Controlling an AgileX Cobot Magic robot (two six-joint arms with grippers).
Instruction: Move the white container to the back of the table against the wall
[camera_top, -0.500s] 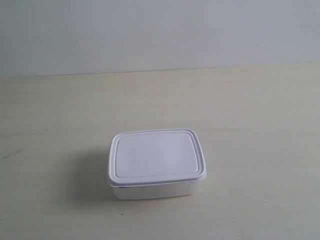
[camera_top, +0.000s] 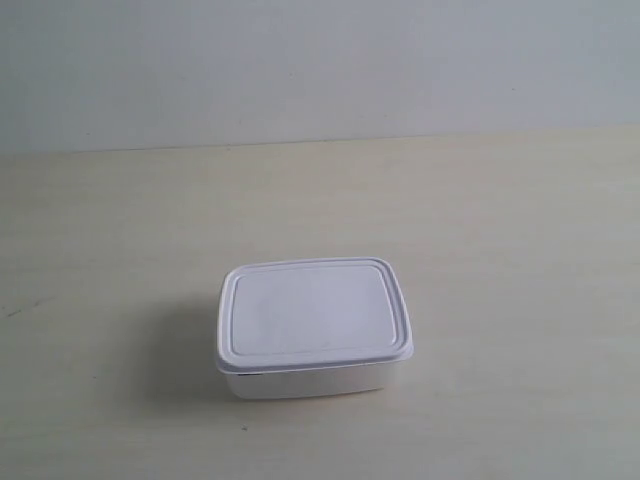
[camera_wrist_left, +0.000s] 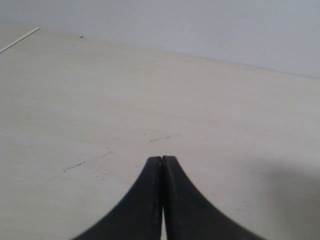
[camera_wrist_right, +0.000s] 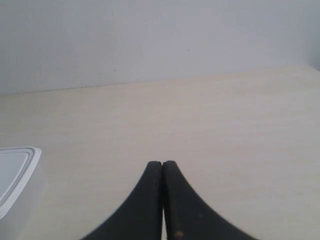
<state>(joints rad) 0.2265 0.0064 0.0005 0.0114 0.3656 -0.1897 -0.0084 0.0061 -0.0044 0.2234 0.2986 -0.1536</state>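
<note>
The white container, a small lidded box with rounded corners, rests on the pale beige table toward its near side, well apart from the grey-white wall behind. No arm shows in the exterior view. In the right wrist view a corner of the white container appears at the picture's edge, off to the side of my right gripper, which is shut and empty above the table. My left gripper is shut too, with bare table ahead of it and the wall beyond.
A thin pale strip lies at the table's far corner in the left wrist view. Faint dark scratches and specks mark the surface near the left gripper. A shadow falls on the table beside the container.
</note>
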